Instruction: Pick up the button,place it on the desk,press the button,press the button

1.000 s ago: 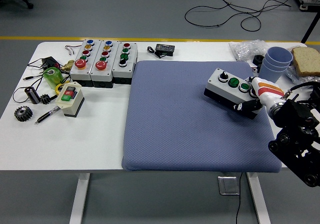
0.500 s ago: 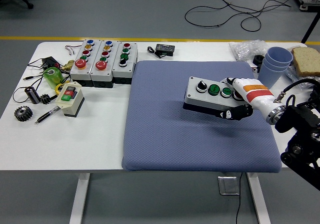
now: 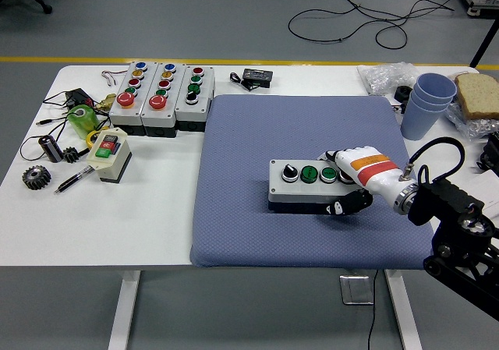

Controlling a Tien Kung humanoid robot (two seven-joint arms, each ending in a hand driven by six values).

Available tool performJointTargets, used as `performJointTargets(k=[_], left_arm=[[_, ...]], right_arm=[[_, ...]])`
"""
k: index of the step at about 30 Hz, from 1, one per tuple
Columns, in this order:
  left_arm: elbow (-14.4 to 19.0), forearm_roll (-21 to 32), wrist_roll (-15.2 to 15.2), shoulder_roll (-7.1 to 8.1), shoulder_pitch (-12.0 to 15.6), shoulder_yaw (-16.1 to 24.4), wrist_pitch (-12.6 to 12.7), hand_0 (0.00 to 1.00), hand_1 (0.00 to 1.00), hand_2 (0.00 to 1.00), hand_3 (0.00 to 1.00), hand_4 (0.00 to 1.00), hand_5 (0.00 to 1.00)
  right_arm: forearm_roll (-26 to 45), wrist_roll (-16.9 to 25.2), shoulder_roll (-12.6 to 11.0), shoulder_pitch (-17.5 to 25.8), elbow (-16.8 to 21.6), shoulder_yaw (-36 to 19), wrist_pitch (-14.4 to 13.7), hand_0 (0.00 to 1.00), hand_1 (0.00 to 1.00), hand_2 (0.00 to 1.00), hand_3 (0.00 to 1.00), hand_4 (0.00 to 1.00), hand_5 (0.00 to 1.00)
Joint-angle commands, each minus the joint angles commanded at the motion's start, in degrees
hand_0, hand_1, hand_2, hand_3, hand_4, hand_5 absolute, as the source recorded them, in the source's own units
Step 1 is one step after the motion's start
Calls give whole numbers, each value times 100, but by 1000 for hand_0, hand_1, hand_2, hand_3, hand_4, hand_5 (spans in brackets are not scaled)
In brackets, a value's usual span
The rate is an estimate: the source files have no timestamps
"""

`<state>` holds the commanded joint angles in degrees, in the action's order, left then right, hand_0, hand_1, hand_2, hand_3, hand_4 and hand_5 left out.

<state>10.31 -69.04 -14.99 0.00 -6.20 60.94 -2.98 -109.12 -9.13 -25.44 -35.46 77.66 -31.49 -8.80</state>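
My right hand [image 3: 355, 180] grips the right end of the button box [image 3: 306, 186], which sits on the blue mat [image 3: 249, 225].

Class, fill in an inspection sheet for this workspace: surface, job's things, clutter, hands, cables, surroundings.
Surface: white table with a blue mat on it.
Job's things: grey button box lying on the mat, gripped at its right end.
Clutter: three button boxes, a small switch box, gear, pen, blue cups, bread, plastic bag.
Hands: right hand closed on the button box; left hand nothing seen.
Cables: thin wires at the table's left end; black cables on the floor.
Surroundings: grey floor, yellow line.
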Motion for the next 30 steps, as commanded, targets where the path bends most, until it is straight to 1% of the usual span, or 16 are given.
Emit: performJointTargets(k=[1,4,6,7,8,9,12,13,16,18,19,21,24,25,30], left_arm=[[0,6,0,0,4,-11,1,771,933,966,903,669,896],[0,24,2,0,6,-36,1,771,933,966,903,669,896],[0,44,4,0,6,-55,6,771,933,966,903,669,896],[0,54,5,0,5,-68,10,772,933,964,900,670,894],[0,64,4,0,5,-83,13,772,933,964,900,670,894],[0,70,4,0,4,-92,15,772,933,964,900,670,894],[0,95,6,0,-1,-119,19,772,933,964,900,670,894],[0,104,7,0,-2,-127,21,772,929,963,898,669,896],[0,136,11,0,-12,-176,30,772,929,963,898,669,896],[0,180,22,0,-17,-225,40,772,929,963,898,669,896],[0,188,23,0,-18,-233,41,772,927,961,897,666,894],[0,203,26,0,-22,-250,42,772,927,961,897,666,894],[0,231,28,0,-30,-282,40,772,927,961,897,666,894],[0,238,28,0,-31,-288,40,772,926,961,896,665,895],[0,238,14,0,-36,-313,36,772,926,961,896,665,895]], right_arm=[[-11,-14,28,-13,0,39,23,106,17,308,433,780,221],[-49,-97,75,-12,-4,49,131,106,17,308,433,780,221],[-95,-157,104,-2,-7,1,367,106,17,308,433,780,221],[-143,-172,115,5,-3,-31,461,152,97,401,526,859,310],[-218,-183,126,13,2,-67,614,152,97,401,526,859,310],[-261,-183,131,21,9,-93,710,152,97,401,526,859,310],[-357,-179,149,57,60,-225,920,152,97,401,526,859,310],[-376,-197,154,66,76,-265,979,484,424,690,780,929,387],[-378,-281,165,100,124,-410,1339,484,424,690,780,929,387],[-343,-292,157,118,150,-464,1439,484,424,690,780,929,387],[-337,-294,155,121,154,-472,1452,872,714,906,978,942,397],[-318,-308,150,130,175,-497,1464,872,714,906,978,942,397],[-246,-279,146,163,235,-575,1383,872,714,906,978,942,397],[-235,-266,145,169,247,-589,1358,922,791,952,998,949,393],[-192,-180,133,195,319,-660,1362,922,791,952,998,949,393]])
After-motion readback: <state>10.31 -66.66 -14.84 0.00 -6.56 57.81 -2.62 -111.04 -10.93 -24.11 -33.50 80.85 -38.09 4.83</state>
